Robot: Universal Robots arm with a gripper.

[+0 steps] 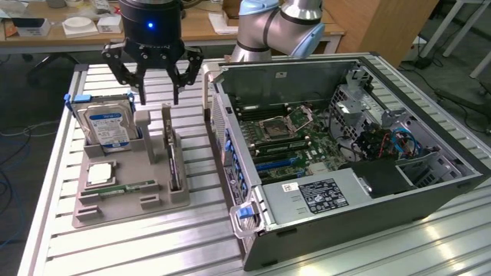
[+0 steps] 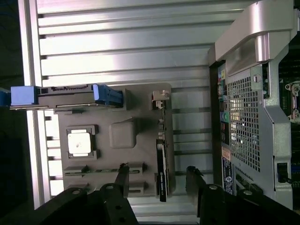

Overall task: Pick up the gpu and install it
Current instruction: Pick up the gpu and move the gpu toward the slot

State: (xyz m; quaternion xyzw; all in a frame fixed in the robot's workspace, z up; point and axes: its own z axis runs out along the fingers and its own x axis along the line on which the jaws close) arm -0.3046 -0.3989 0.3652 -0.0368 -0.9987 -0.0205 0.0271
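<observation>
The gpu (image 1: 174, 168) is a thin dark card standing on its edge in a slot along one side of the grey holder tray (image 1: 130, 202). In the wrist view the gpu (image 2: 161, 174) runs lengthwise between my two dark fingertips (image 2: 123, 177). My gripper (image 1: 158, 102) hangs above the middle of the tray, over the card's line, well clear of it. Its fingers are spread, and the gripper (image 2: 157, 170) stands open with nothing held.
A hard drive (image 1: 107, 127) with blue rails stands at the tray's far end, with a CPU (image 1: 101, 172) and a RAM stick (image 1: 126, 188) nearer. The open computer case (image 1: 368, 190) with its motherboard (image 1: 295, 141) lies on the exterior view's right, close beside the tray.
</observation>
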